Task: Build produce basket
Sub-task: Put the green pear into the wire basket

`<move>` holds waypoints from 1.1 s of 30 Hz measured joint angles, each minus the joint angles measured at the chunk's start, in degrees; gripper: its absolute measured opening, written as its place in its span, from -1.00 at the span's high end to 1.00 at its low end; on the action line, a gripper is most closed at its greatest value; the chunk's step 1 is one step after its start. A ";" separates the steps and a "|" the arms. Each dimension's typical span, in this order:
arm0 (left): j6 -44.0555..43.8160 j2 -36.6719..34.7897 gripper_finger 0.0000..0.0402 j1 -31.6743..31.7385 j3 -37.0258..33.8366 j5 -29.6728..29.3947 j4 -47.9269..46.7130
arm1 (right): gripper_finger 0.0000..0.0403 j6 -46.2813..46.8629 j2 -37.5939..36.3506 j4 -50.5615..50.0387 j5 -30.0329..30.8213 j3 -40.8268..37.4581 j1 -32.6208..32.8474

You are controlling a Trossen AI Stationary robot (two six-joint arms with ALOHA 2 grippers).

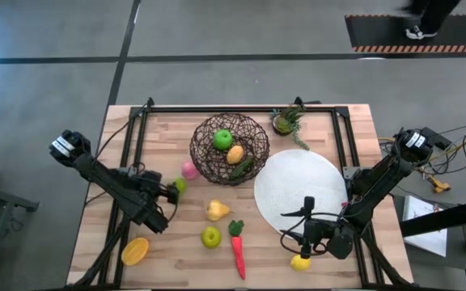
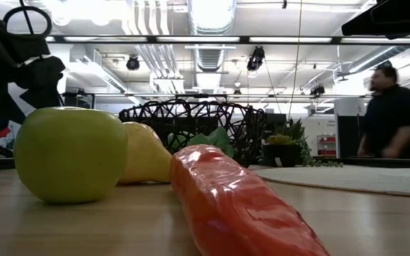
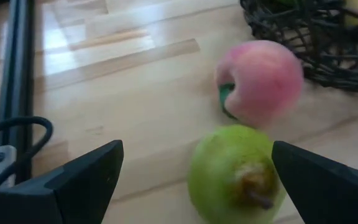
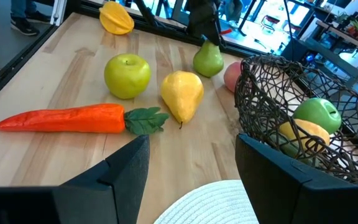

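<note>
Jaws of the left gripper (image 3: 194, 180) stand apart around a green pear (image 3: 235, 174) left of the basket (image 1: 230, 149), seemingly lined up for loading; right gripper (image 4: 191, 168) waits, jaws apart, over the counter (image 1: 168, 250).

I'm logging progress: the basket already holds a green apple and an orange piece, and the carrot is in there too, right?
Not quite. The basket does hold a green apple and an orange piece, but the carrot lies on the table near the front edge, outside the basket, as the high view shows.
</note>
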 joint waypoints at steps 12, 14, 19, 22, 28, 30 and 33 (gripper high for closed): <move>4.72 0.01 -0.96 0.01 -0.19 -1.80 5.84 | -0.11 0.07 0.00 -0.01 0.00 -0.02 0.00; 6.01 0.00 -0.96 0.01 -0.81 -1.88 8.14 | -0.11 0.07 0.00 -0.01 0.00 -0.02 0.00; 5.77 0.18 -0.96 0.00 -3.19 -2.82 10.79 | -0.11 0.02 0.00 0.00 0.00 0.00 0.00; 5.73 0.18 -0.93 0.14 -5.37 -4.04 13.72 | -0.11 0.00 0.00 -0.02 0.00 -0.02 0.00; 5.77 0.18 -0.70 0.38 -7.87 -4.59 15.86 | -0.11 -0.02 0.00 -0.03 0.00 -0.02 0.00; 5.77 0.18 -0.60 0.38 -8.20 -4.58 15.79 | -0.11 -0.02 0.00 -0.02 0.00 -0.02 0.00; 6.03 0.18 -0.42 0.38 -8.22 -4.56 16.05 | -0.11 -0.02 0.00 -0.04 0.00 -0.02 0.00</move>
